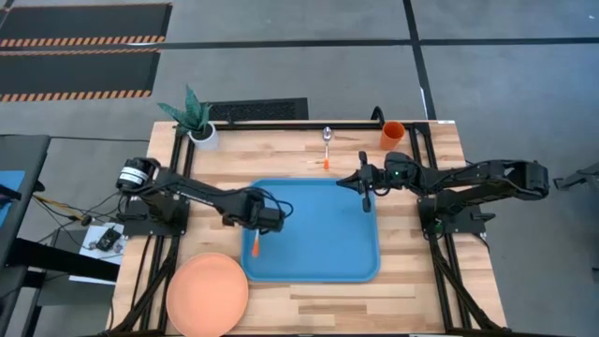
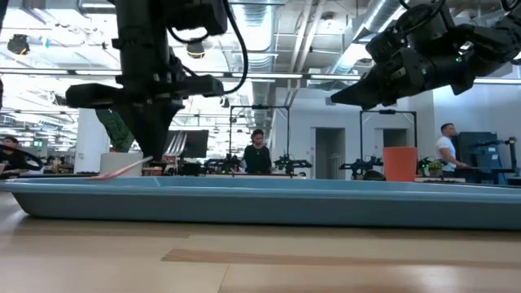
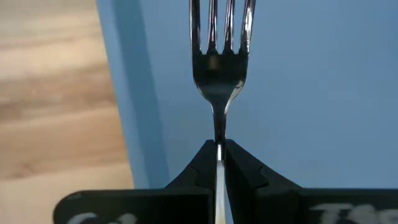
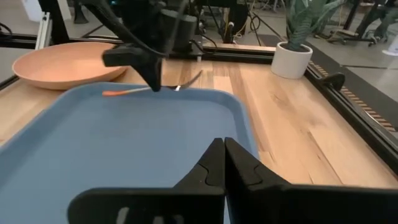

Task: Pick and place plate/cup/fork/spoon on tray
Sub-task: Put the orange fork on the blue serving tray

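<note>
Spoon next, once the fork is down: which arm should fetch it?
Probably the right. Its gripper is empty, shut, hovering at the tray's far right edge, nearer the spoon. The left gripper is holding the fork over the tray's left edge.

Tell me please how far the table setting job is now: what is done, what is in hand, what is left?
Nothing lies on the blue tray yet. In hand: the left gripper is shut on the fork, holding it over the tray's left edge. Left: the plate sits on the table beside the tray, and the spoon and the cup wait behind it. The right gripper hangs shut over the tray's right side.
</note>
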`<action>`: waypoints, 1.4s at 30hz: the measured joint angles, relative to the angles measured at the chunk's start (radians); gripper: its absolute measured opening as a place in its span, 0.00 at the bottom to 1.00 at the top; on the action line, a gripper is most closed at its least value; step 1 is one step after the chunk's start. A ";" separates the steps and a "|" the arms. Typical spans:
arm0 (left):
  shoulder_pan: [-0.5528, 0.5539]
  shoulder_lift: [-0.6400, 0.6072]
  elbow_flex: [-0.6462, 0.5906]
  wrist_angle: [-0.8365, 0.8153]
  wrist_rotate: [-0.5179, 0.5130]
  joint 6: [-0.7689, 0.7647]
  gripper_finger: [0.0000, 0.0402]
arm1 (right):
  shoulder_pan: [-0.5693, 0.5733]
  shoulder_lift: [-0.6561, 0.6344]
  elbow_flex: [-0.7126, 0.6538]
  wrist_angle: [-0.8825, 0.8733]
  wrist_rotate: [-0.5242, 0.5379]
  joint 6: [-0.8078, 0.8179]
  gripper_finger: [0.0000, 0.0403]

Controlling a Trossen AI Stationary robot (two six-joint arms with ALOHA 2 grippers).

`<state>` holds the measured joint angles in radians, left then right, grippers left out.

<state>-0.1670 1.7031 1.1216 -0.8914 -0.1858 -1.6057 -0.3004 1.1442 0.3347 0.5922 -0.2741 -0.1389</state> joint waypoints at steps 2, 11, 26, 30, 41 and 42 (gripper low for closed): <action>0.029 0.000 -0.006 0.010 0.004 0.038 0.00 | 0.000 0.000 0.000 0.004 0.000 0.004 0.03; 0.101 0.000 -0.012 0.045 0.037 0.126 0.00 | 0.012 0.000 0.000 0.017 -0.009 0.007 0.03; 0.100 0.000 -0.133 0.164 0.101 0.053 0.00 | 0.026 0.000 0.000 -0.002 -0.012 0.007 0.03; 0.100 0.000 -0.143 0.165 0.103 0.040 0.00 | 0.026 0.000 0.000 -0.003 -0.012 0.007 0.03; 0.100 0.000 -0.144 0.165 0.114 0.034 0.00 | 0.025 0.000 0.000 -0.003 -0.012 0.006 0.03; 0.100 0.000 -0.144 0.165 0.113 0.034 0.00 | 0.025 0.000 0.000 -0.003 -0.012 0.005 0.03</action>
<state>-0.0666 1.7035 0.9771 -0.7266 -0.0725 -1.5719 -0.2752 1.1442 0.3351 0.5896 -0.2863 -0.1336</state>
